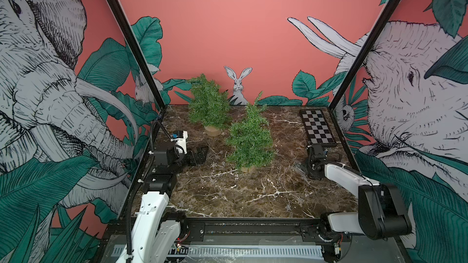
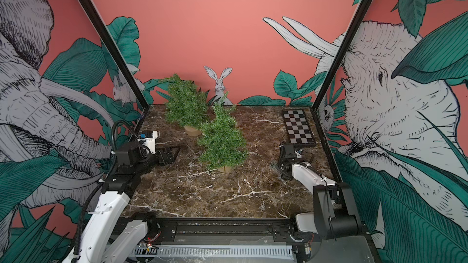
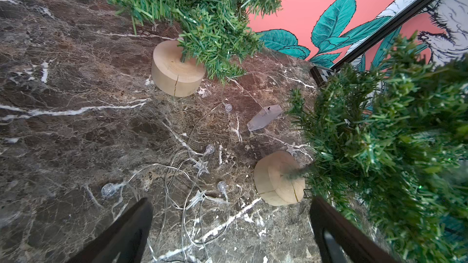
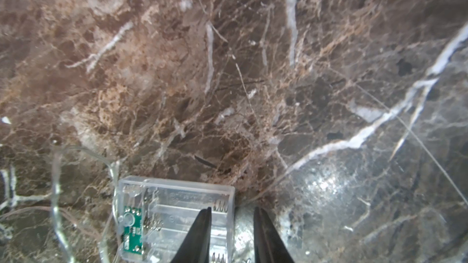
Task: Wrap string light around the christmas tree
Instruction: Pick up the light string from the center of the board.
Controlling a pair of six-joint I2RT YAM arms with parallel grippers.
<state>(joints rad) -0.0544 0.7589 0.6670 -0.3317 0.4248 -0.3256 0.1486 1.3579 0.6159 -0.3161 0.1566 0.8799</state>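
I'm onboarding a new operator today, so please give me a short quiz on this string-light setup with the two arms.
1. True or false: the left claw is shut.
2. The right claw straddles an edge of what? A) checkerboard B) clear battery box C) wooden tree base
3. How many Christmas trees stand on the marble table?

Key: 1 false, it is wide open over the string light; 2 B; 3 two.

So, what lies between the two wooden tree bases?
A clear plastic piece and one string light bulb, shown in the left wrist view.
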